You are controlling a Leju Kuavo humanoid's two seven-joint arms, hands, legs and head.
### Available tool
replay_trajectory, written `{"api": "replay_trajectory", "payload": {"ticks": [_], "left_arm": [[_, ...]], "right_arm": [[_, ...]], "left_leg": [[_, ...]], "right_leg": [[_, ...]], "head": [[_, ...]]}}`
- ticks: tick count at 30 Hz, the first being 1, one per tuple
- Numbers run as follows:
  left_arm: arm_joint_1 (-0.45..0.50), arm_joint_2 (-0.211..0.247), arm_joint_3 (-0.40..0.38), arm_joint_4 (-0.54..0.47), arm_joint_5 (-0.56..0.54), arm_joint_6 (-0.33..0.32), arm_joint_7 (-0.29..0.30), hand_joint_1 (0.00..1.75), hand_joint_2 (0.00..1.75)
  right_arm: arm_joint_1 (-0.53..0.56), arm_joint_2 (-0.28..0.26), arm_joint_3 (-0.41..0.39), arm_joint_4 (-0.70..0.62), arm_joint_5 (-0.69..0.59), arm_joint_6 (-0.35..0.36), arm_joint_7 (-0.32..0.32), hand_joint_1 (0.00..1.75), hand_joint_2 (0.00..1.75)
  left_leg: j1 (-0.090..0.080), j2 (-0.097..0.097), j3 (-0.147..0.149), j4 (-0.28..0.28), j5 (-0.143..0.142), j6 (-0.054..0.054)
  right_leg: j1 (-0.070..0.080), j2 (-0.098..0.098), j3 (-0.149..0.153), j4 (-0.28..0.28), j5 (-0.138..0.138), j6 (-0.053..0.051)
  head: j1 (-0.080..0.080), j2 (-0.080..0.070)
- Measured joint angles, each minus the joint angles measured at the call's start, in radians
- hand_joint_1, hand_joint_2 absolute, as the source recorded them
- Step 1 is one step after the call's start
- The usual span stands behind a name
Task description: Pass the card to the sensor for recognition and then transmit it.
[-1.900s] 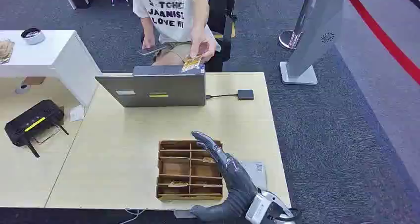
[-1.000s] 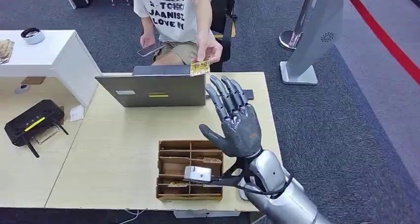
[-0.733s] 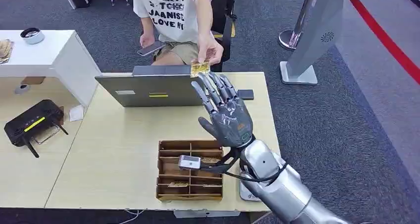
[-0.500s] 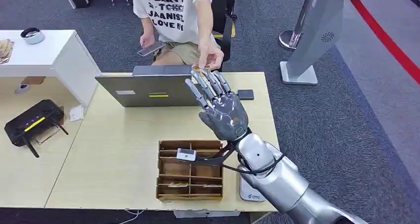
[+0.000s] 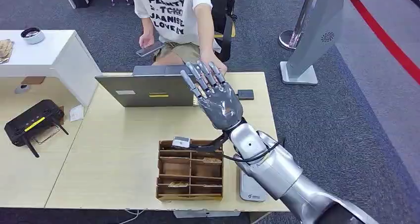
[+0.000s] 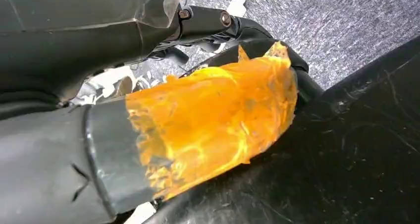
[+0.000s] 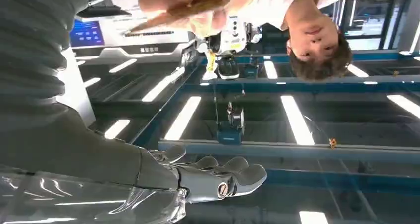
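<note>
Moved since earlier: right hand reached forward across the table, now up at the person's hand over the laptop; card formerly plain in the head view, now covered there by the robot's fingers.
Right hand state: fingers apart and extended, palm forward and down toward the person, holding nothing.
Left hand state: cannot tell; left wrist view blocked by an orange-taped dark part.
Card location: card pinched in the person's hand, seen in the right wrist view nearly edge-on, just beyond the robot's fingers; not yet touching them as far as can be seen.
Card handling (judged): thin, light, stiff with slight flex, probably smooth and slick; little to fear from breakage, more from slipping or dropping.
Where to take hold (judged): free edge away from the person's fingertips, pinched flat between thumb and finger across the two faces.
Card orientation: held roughly flat; long axis running out from the person's hand, free end toward the robot; printed face not readable.
Sensor: likely the small white device on the table beside the tray; not certain.
</note>
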State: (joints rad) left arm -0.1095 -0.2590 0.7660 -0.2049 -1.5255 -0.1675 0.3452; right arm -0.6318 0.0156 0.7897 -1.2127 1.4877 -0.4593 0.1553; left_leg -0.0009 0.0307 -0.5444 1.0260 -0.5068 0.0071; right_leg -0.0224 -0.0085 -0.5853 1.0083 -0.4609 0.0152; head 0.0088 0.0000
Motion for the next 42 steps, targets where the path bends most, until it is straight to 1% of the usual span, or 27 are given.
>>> {"api": "replay_trajectory", "payload": {"ticks": [2, 3, 4, 6, 7, 26, 31, 33, 35, 36, 38, 41, 42], "left_arm": [[0.000, 0.000, 0.000, 0.000, 0.000, 0.000, 0.000, 0.00, 0.00], [0.000, 0.000, 0.000, 0.000, 0.000, 0.000, 0.000, 0.00, 0.00], [0.000, 0.000, 0.000, 0.000, 0.000, 0.000, 0.000, 0.00, 0.00], [0.000, 0.000, 0.000, 0.000, 0.000, 0.000, 0.000, 0.00, 0.00], [0.000, 0.000, 0.000, 0.000, 0.000, 0.000, 0.000, 0.00, 0.00], [0.000, 0.000, 0.000, 0.000, 0.015, 0.005, 0.000, 0.00, 0.00], [0.000, 0.000, 0.000, 0.000, 0.019, 0.012, 0.000, 0.00, 0.00], [0.001, 0.000, 0.000, 0.000, 0.021, 0.013, 0.000, 0.00, 0.00], [0.001, 0.000, 0.000, 0.000, 0.027, 0.015, 0.000, 0.00, 0.00], [0.001, 0.000, 0.000, 0.000, 0.031, 0.016, 0.000, 0.00, 0.00], [0.002, 0.000, 0.000, 0.000, 0.038, 0.020, 0.000, 0.00, 0.00], [0.003, 0.000, 0.000, 0.000, 0.053, 0.022, -0.002, 0.00, 0.00], [0.004, 0.000, 0.000, 0.000, 0.056, 0.023, -0.003, 0.00, 0.00]], "right_arm": [[-0.007, 0.004, 0.000, 0.009, 0.002, 0.005, 0.002, 0.00, 1.75], [-0.010, 0.005, 0.000, 0.013, 0.003, 0.006, 0.002, 0.31, 1.75], [-0.012, 0.007, 0.000, 0.016, 0.004, 0.006, 0.002, 1.50, 1.75], [-0.016, 0.009, 0.000, 0.022, 0.005, 0.006, 0.003, 1.71, 1.75], [-0.017, 0.010, 0.000, 0.025, 0.005, 0.006, 0.005, 1.75, 1.75], [-0.003, 0.011, -0.008, 0.033, -0.002, 0.006, 0.011, 1.75, 1.75], [0.015, 0.015, -0.015, 0.032, -0.016, 0.005, 0.005, 1.75, 1.75], [0.027, 0.019, -0.021, 0.031, -0.044, 0.002, -0.007, 1.75, 1.75], [0.045, 0.024, -0.029, 0.021, -0.109, 0.002, -0.033, 1.75, 1.75], [0.061, 0.029, -0.036, 0.010, -0.171, 0.003, -0.055, 1.75, 1.75], [0.097, 0.039, -0.051, -0.030, -0.351, 0.022, -0.111, 1.75, 1.75], [0.171, 0.052, -0.081, -0.128, -0.661, 0.091, -0.192, 1.75, 1.75], [0.195, 0.056, -0.091, -0.163, -0.734, 0.106, -0.212, 1.75, 1.75]], "left_leg": [[0.000, 0.000, 0.000, 0.000, 0.000, 0.000], [0.000, 0.000, 0.000, 0.000, 0.000, 0.000], [0.000, 0.000, 0.000, 0.000, 0.000, 0.000], [0.000, 0.000, 0.000, 0.000, 0.000, 0.000], [0.000, 0.000, 0.000, 0.000, 0.000, 0.000], [0.000, 0.000, 0.000, 0.000, 0.000, 0.000], [0.000, 0.000, 0.000, 0.000, 0.000, 0.000], [0.000, 0.000, 0.000, 0.000, 0.000, 0.000], [0.000, 0.000, 0.000, 0.000, 0.000, 0.000], [0.000, 0.000, 0.000, 0.000, 0.000, 0.000], [0.000, 0.000, 0.000, 0.000, 0.000, 0.000], [0.000, 0.000, 0.000, 0.000, 0.000, 0.000], [0.000, 0.000, -0.001, 0.000, 0.000, 0.000]], "right_leg": [[0.000, 0.000, 0.000, 0.000, 0.000, 0.000], [0.000, 0.000, 0.000, 0.000, 0.000, 0.000], [0.000, 0.000, 0.000, 0.000, 0.000, 0.000], [0.000, 0.000, 0.000, 0.000, 0.000, 0.000], [0.000, 0.000, 0.000, 0.000, 0.000, 0.000], [0.000, 0.000, 0.000, 0.000, 0.000, 0.000], [0.000, 0.000, 0.000, 0.000, 0.000, 0.000], [0.000, 0.000, 0.000, 0.000, 0.000, 0.000], [0.000, 0.000, 0.000, 0.000, 0.000, 0.000], [0.000, 0.000, 0.000, 0.000, 0.000, 0.000], [0.000, 0.000, 0.000, 0.000, 0.000, 0.000], [0.000, 0.000, 0.000, 0.000, 0.000, 0.000], [0.000, 0.000, -0.001, 0.000, 0.000, 0.000]], "head": [[0.000, 0.000], [0.000, 0.000], [0.000, 0.000], [0.000, 0.000], [0.000, 0.000], [0.000, 0.000], [0.000, 0.000], [0.000, 0.000], [0.000, 0.000], [0.000, 0.000], [0.000, 0.000], [0.000, 0.000], [0.000, 0.000]]}}
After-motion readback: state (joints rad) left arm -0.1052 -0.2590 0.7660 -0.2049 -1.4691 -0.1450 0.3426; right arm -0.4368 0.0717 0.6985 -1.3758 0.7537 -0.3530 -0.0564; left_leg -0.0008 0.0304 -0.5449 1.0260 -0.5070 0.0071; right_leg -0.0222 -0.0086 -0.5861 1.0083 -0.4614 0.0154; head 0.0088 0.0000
